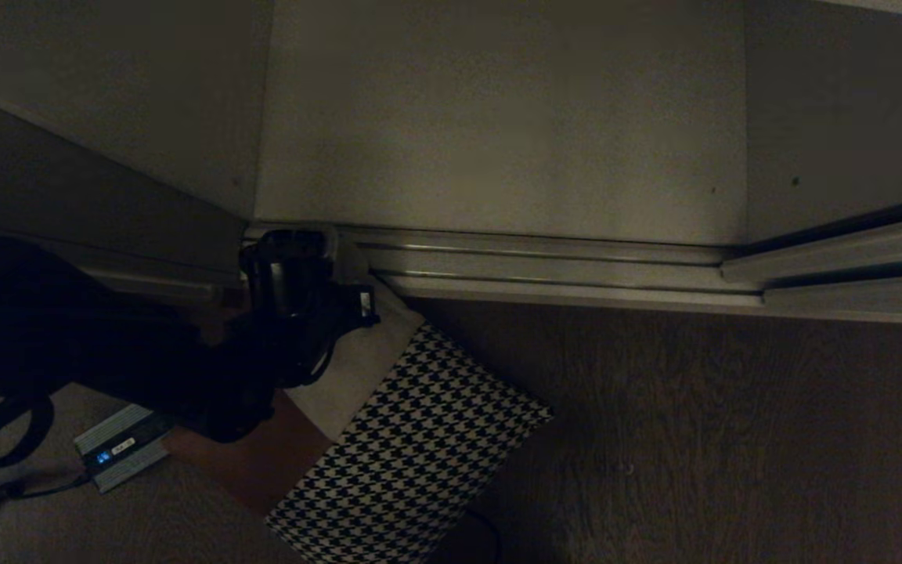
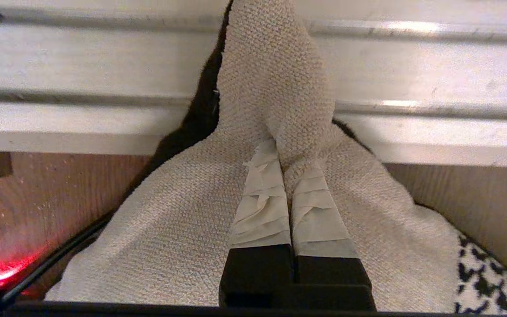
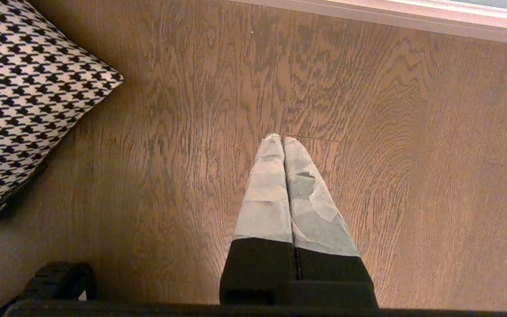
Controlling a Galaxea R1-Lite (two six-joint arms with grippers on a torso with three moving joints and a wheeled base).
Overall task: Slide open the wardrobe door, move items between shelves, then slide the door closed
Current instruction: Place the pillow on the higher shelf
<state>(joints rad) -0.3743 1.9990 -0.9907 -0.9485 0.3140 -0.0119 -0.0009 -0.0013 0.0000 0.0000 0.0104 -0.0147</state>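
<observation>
**Left gripper pinches the cushion's cream end beside the door rails**

The left gripper (image 2: 282, 152) is down at floor level, its taped fingers (image 2: 260, 198) clenched together on a raised fold of the cushion's (image 1: 412, 454) plain cream strip. In the left wrist view the cloth bunches up into a peak between and beyond the fingertips, rising in front of the silver rails (image 2: 82, 57). The grip sits at the corner of the cushion nearest the rails — the houndstooth part trails away from it across the dark wood floor (image 1: 694, 439).

In the head view the left arm comes in from the left side, and the gripper (image 1: 349, 301) lies just beside the rails (image 1: 545, 266) where they meet the wardrobe's left inner wall. The cushion lies tilted on the floor, cream end toward the wardrobe, patterned end toward the robot. Beyond the rails the pale shelf board (image 1: 498, 133) inside the wardrobe lies bare, and at the right the door (image 1: 842, 266) shows only as a slanted pale frame edge.

A small silver power brick (image 1: 118, 448) with a blue light sits on the floor near the left arm, with a black cable running from it.

The right gripper (image 3: 280, 141) hangs over bare floor (image 3: 412, 176), fingers pressed together on nothing — the cushion (image 3: 24, 97) lies well off to its side.
</observation>
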